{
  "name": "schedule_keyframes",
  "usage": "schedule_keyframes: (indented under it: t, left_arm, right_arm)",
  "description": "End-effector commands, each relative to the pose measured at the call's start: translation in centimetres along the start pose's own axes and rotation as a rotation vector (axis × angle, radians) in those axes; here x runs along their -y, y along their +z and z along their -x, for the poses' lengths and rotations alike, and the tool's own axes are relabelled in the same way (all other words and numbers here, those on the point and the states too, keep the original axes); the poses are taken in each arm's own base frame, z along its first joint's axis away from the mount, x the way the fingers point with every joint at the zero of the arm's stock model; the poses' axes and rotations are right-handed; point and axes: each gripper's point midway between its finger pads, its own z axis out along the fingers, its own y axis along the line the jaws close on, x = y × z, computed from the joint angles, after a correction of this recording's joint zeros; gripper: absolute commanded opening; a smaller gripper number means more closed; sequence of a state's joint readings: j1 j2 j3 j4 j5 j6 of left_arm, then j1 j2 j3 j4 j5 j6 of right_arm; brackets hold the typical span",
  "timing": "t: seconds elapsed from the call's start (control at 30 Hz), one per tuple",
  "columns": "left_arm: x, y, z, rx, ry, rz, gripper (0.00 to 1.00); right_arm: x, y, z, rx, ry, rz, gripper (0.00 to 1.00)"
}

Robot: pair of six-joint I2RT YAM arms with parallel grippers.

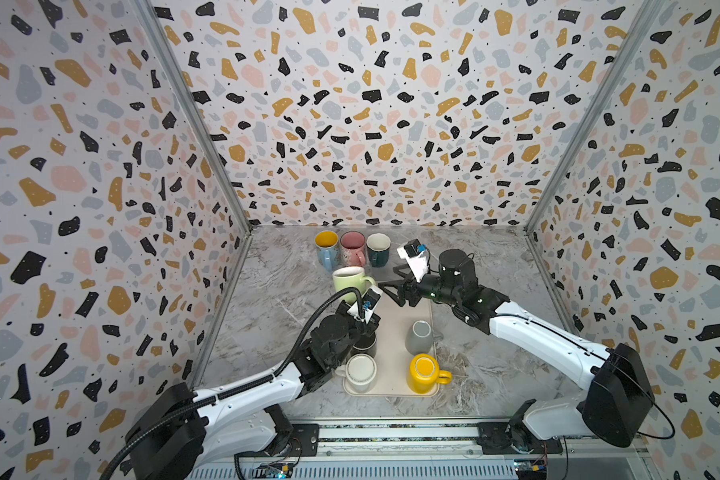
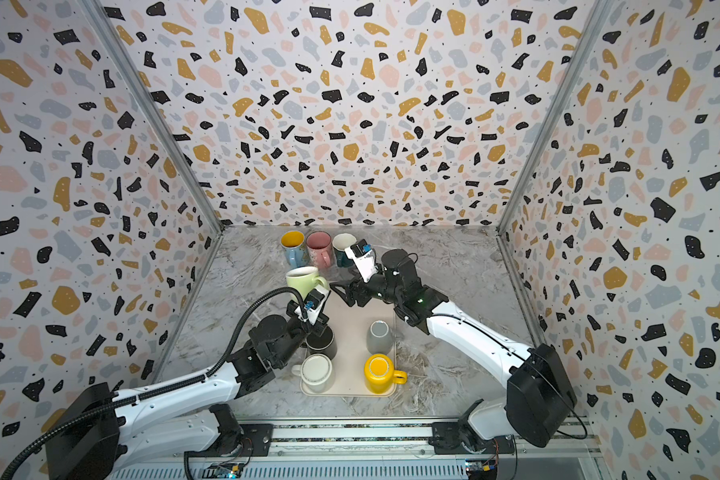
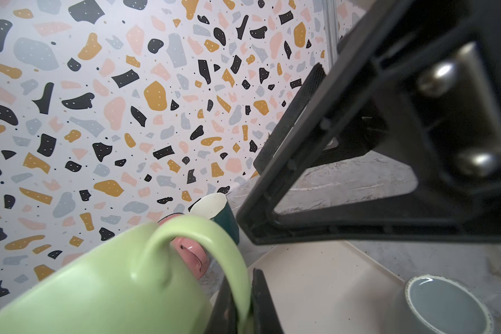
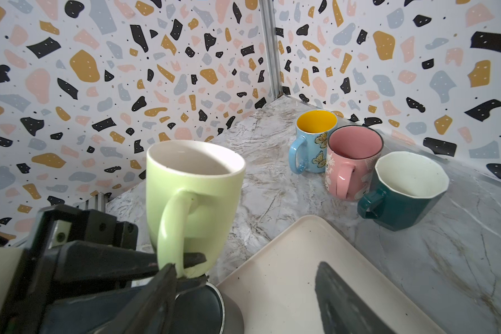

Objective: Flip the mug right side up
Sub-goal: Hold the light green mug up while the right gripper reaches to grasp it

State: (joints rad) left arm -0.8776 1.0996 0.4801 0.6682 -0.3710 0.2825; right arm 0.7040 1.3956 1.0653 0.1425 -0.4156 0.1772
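marble counter [image 1: 275,299]: green mug [image 1: 348,279] mouth-up off the 11 o'clock corner of the tray [image 1: 391,353], left gripper [image 4: 185,267] clamped on its handle, right gripper [image 1: 387,278] spread wide, empty, just beside at 3 o'clock. risk: the handle-only pinch could let it swing or tip on release; three upright mugs [image 1: 353,248] crowd 12 o'clock, open counter lies toward 9 o'clock.

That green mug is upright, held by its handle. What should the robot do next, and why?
Probably bring the right gripper to the green mug, close it there, then release the left. The left gripper is shut on its handle, and the mug already stands mouth up.
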Motion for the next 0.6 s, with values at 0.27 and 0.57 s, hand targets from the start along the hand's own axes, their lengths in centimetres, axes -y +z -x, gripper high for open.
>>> schedule_keyframes:
  t: [0.27,0.57]
  left_arm:
    - [-1.1,-0.6,3.9,0.143,0.079,0.124,0.0]
    - [-0.2,-0.3,2.8,0.1,0.216,0.2,0.0]
  right_arm:
    - [-3.5,-1.5,2.7,0.071,-0.072,0.163,0.76]
    - [-3.6,-1.0,2.0,0.037,-0.079,0.193,0.74]
